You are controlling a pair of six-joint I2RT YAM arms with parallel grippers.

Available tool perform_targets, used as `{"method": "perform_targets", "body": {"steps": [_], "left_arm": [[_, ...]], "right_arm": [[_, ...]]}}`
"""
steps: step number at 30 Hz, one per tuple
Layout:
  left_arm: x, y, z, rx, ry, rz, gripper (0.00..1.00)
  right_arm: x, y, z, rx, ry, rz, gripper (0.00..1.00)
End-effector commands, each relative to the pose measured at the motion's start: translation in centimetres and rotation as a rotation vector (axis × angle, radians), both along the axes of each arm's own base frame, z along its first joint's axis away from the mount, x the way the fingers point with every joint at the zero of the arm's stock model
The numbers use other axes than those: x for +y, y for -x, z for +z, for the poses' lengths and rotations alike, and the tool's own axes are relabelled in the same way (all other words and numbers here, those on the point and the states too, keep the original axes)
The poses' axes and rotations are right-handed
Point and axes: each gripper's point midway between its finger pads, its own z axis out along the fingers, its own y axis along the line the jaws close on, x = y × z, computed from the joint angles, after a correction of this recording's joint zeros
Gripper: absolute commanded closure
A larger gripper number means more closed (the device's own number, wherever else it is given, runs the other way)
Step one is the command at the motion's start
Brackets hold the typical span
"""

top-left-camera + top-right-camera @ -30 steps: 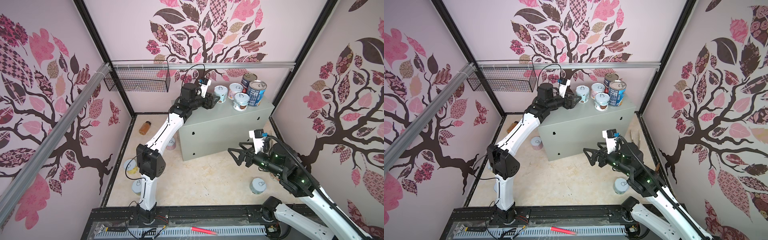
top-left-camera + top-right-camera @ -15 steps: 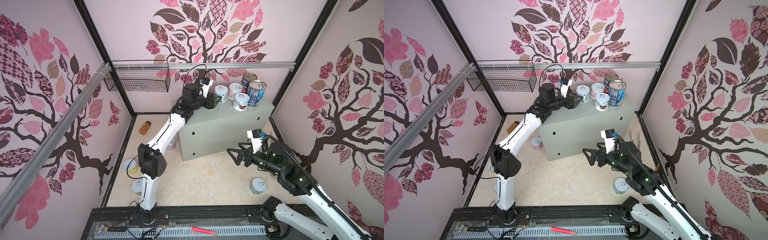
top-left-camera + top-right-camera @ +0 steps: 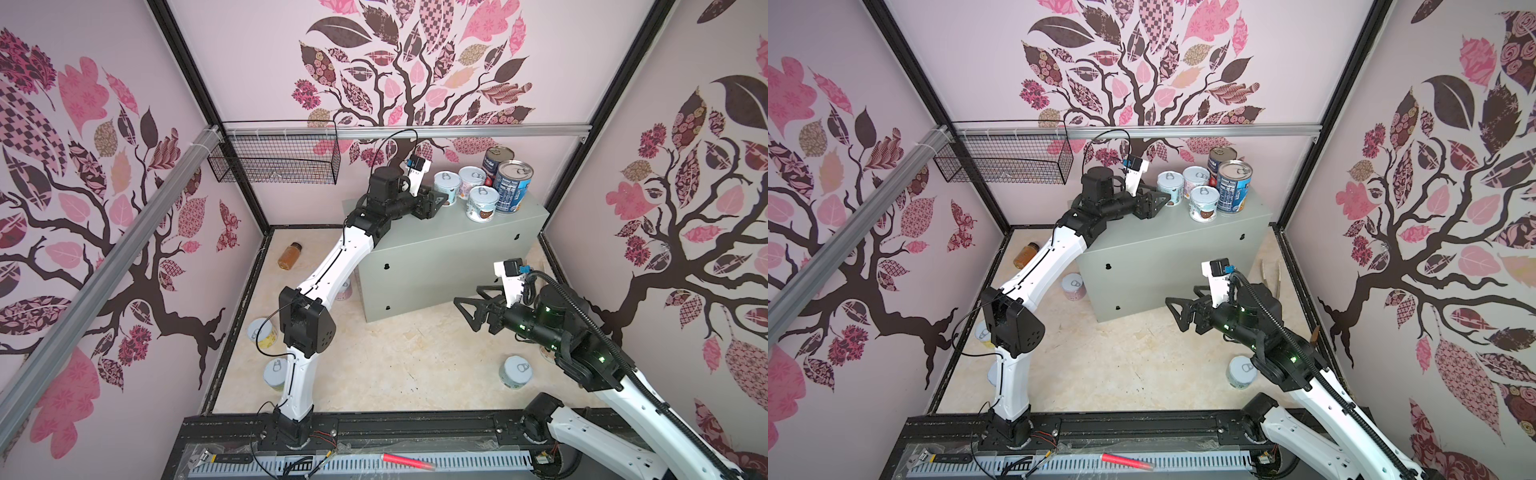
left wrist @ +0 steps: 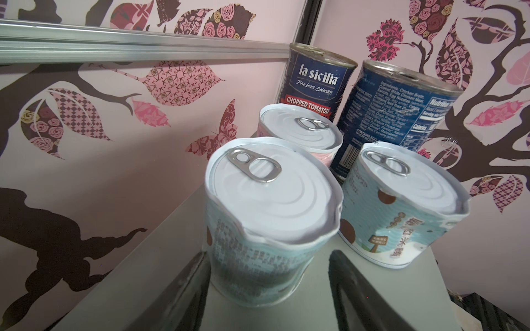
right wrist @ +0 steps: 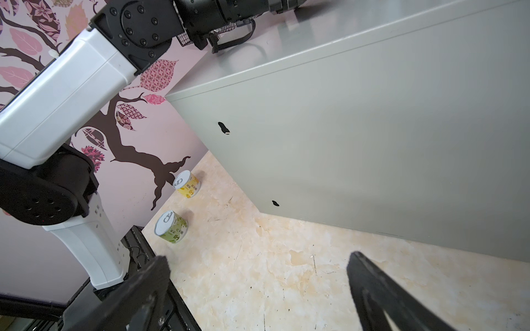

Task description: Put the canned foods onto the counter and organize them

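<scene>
Counter [image 3: 436,266]: grey box, centre-right in both top views, against back wall. Left gripper [image 3: 436,200] above its top, fingers parted astride pale-blue short can [image 4: 266,217]; one finger touches label, other stands clear. Right gripper [image 3: 465,311] lower right of centre, above floor, fingers spread wide, empty. Blue tall can [image 3: 513,187], tomato can [image 3: 492,160], pink short can [image 3: 471,179] and dotted short can [image 3: 482,203] clustered upright at counter's upper right. Yellow can [image 5: 187,183] and green can [image 5: 170,226] on floor, lower left in top views.
</scene>
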Motion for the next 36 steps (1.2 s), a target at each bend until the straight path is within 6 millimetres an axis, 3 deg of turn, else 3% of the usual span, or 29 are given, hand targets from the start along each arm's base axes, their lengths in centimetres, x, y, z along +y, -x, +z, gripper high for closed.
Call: {"method": "perform_targets", "body": {"steps": [1, 5, 11, 17, 25, 36], "left_arm": [[0.9, 0.5, 0.0, 0.022, -0.03, 0.041, 0.24], [2.3, 1.5, 1.4, -0.001, -0.034, 0.084, 0.19], [4.8, 4.0, 3.8, -0.049, 0.014, 0.131, 0.11], [7.0, 6.7, 3.3, 0.016, 0.026, 0.168, 0.07], [10.9, 9.6, 0.1, 0.222, 0.041, 0.321, 0.05], [14.5, 16.1, -8.5, 0.428, -0.005, 0.386, 0.04]], "right_arm": [[-0.5, 0.1, 1.5, -0.012, -0.006, -0.02, 0.0], [-0.6, -0.1, 1.4, 0.016, 0.013, -0.031, 0.0], [-2.6, -0.7, -0.1, 0.081, 0.085, -0.148, 0.0], [-5.0, -1.0, -2.4, 0.169, 0.158, -0.281, 0.0], [-8.2, -1.1, -6.8, 0.276, 0.195, -0.479, 0.0], [-14.5, -0.5, -14.3, 0.464, 0.317, -0.9, 0.0]]}}
